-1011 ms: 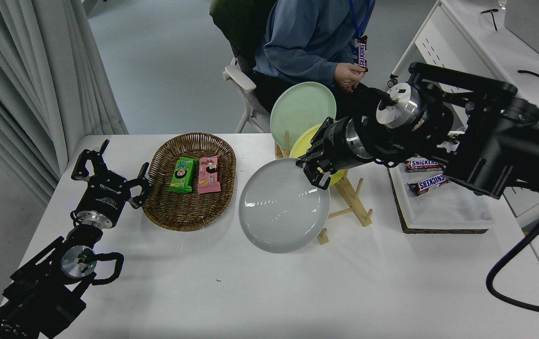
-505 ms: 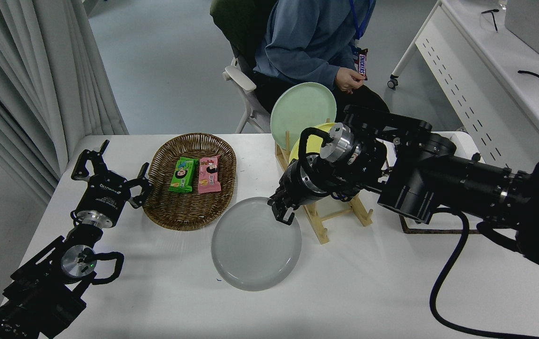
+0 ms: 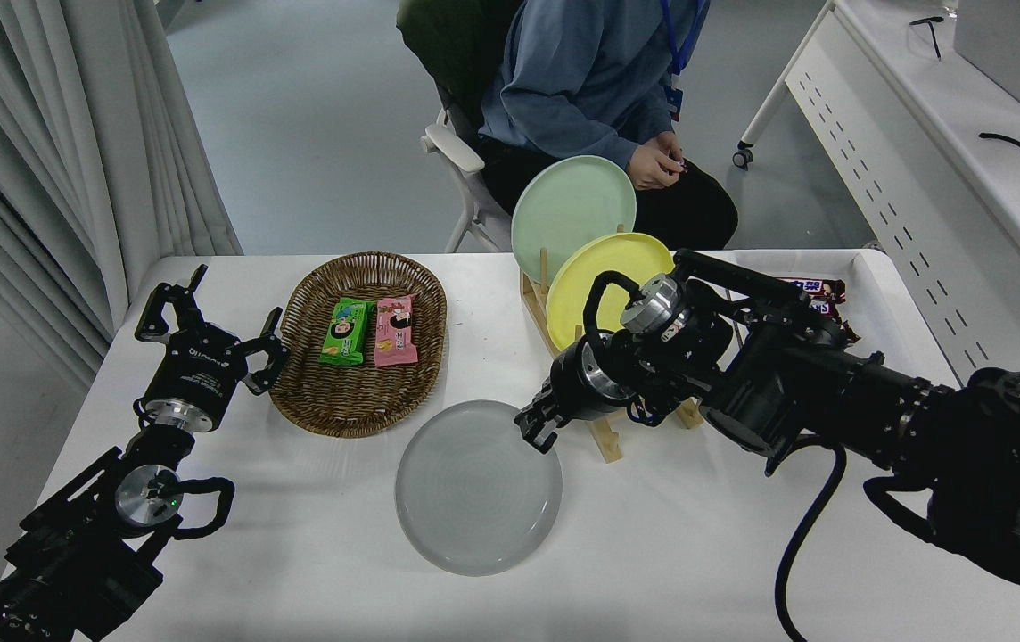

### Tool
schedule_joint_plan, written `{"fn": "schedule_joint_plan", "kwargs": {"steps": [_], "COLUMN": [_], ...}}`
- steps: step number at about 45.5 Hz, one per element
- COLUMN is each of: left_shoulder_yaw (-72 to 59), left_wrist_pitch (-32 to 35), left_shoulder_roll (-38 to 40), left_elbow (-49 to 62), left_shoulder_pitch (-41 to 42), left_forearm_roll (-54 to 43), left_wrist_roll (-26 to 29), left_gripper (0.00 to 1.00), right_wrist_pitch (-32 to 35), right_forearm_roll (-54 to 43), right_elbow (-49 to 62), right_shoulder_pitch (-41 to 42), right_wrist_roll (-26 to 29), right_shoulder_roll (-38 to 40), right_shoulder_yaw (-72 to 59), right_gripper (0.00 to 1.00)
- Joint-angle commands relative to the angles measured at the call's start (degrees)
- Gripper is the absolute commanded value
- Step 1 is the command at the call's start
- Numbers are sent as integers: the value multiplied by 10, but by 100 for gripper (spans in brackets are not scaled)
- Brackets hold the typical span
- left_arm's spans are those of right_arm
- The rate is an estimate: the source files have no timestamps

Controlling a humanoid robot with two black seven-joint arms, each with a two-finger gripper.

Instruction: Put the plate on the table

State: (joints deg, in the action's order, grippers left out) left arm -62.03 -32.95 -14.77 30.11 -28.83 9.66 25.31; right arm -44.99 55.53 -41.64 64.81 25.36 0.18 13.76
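The pale grey-white plate is held just above the white table, in front of the wicker basket. My right gripper is shut on the plate's far right rim and reaches in from the right. My left gripper is open and parked at the lower left, beside the basket.
A wicker basket holds a green and a pink snack pack. A wooden rack holds a yellow plate and a mint-green plate. A tray with chocolate bars sits behind my right arm. A person sits at the far side.
My right arm has carried the grey plate off the rack, down and toward the left front, from tilted to nearly flat above the table. The person's hand has lowered its chocolate bar.
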Motion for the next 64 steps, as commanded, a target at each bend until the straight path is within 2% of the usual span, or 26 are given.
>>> {"fn": "schedule_joint_plan", "kwargs": {"steps": [1, 24, 64], "left_shoulder_yaw": [1, 0, 0], "left_wrist_pitch": [0, 0, 0], "left_shoulder_roll": [0, 0, 0], "left_elbow": [0, 0, 0], "left_shoulder_pitch": [0, 0, 0], "left_forearm_roll": [0, 0, 0], "left_wrist_roll": [0, 0, 0], "left_gripper": [100, 100, 100], "right_wrist_pitch": [0, 0, 0], "right_forearm_roll": [36, 40, 45], "right_elbow": [31, 63, 60], "right_shoulder_pitch": [-28, -52, -97], "right_wrist_roll": [1, 0, 5], "right_shoulder_roll": [-2, -2, -2], "right_shoulder_yaw": [16, 57, 50], "right_gripper": [0, 0, 0]}}
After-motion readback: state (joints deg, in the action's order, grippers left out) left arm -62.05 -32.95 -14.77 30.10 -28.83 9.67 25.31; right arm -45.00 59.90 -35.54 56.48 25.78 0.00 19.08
